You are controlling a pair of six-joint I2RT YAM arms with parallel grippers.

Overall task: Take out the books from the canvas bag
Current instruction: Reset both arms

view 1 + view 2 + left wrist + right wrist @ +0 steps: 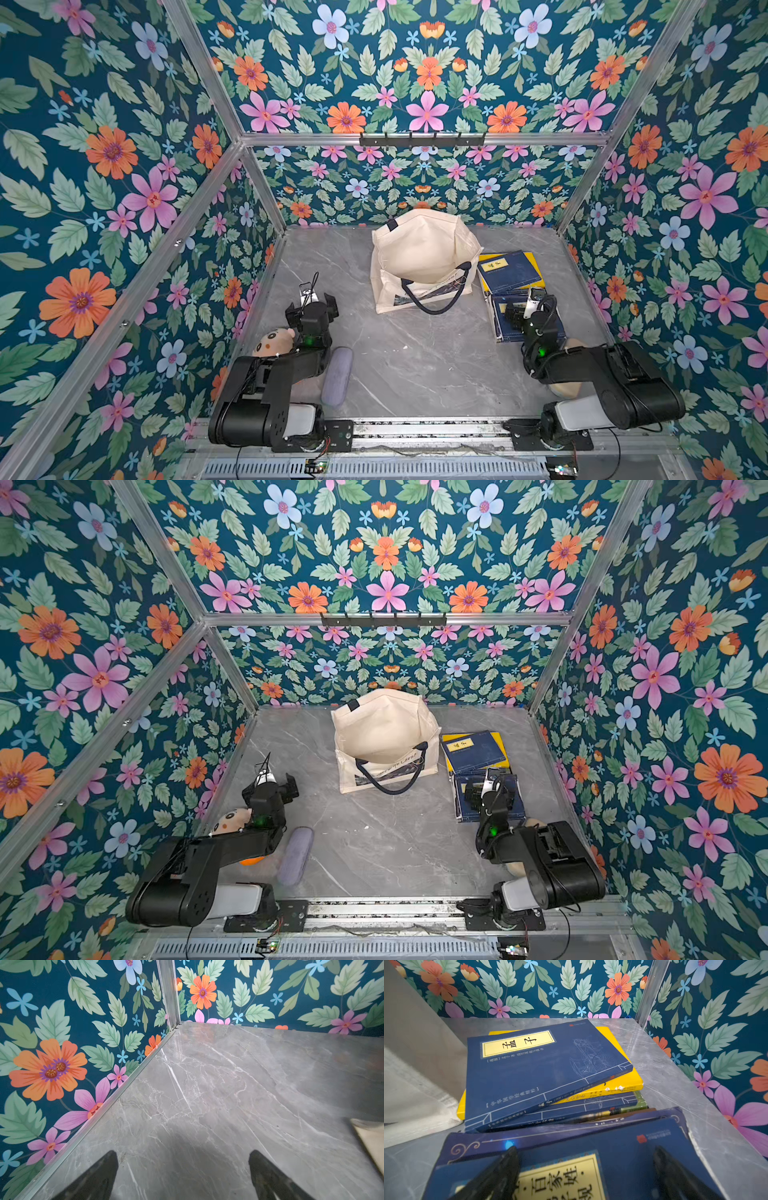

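Two grippers hang over the grey marble worktop (415,361), and both stand wide with nothing between the jaws. By the left edge a plush doll head (274,340) lies partly under the left arm. Just behind it the left gripper (311,305) hangs over bare marble; its wrist view shows the fingertips (112,1159) well apart. Near the front-left corner lies a grey-lilac pouch (337,376). At the middle of the back edge the canvas bag (424,253) sits slumped, its navy handle (432,305) drooping forward over the printed side. Just beside the bag's right side, the books (509,270) lie outside it in two piles along the right edge. In the farther pile a navy book (533,1068) with a yellow title label rests askew on a bright yellow book (623,1080). The right gripper (585,1149) is over the nearer pile, straddling the label of its top navy book (612,1138).
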